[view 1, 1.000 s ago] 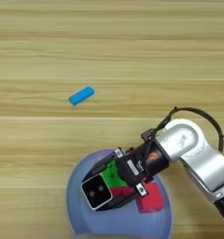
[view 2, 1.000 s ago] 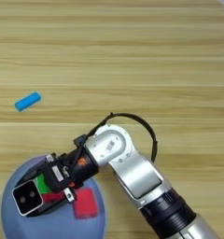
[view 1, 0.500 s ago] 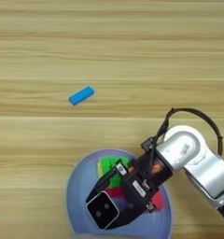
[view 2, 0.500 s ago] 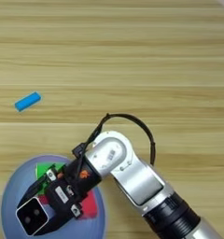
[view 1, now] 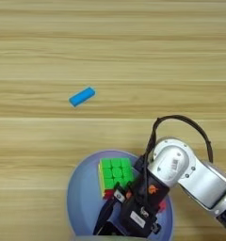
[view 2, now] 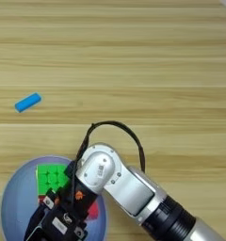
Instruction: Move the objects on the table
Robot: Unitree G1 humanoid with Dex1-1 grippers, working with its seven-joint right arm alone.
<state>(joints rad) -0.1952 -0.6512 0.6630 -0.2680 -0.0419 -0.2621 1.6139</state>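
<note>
**Desk:** What fills your screens?

**Operator:** Biggest thing I see is the worktop (view 1: 133, 56), light tan planks with the grain running across, filling both eye views. Next is the right arm (view 2: 129, 186), silver forearm, coming in from the bottom right with a black cable looping over its wrist joint.

**Desk:** And under the arm?

**Operator:** The round blue plate (view 1: 82, 193), at the bottom edge, cut off by the frame. The wrist reaches over its right half, so I only see the left part and a strip of rim.

**Desk:** The hand itself?

**Operator:** The hand (view 1: 110, 228) points down and left over the plate, right at the bottom edge of the picture. Its black fingers run out of view there, so I cannot tell how far apart they are or whether they have hold of anything.

**Desk:** Where are the objects?

**Operator:** The puzzle cube (view 1: 116, 173) lies on the plate, green face up, red showing along its lower side, just beside the wrist. A patch of the red cube (view 2: 92, 212) peeks out from under the wrist, also over the plate; most of it is hidden. Smallest is the blue bar (view 1: 82, 96), flat on the bare worktop, tilted, well apart from the plate, up and to the left.
</note>
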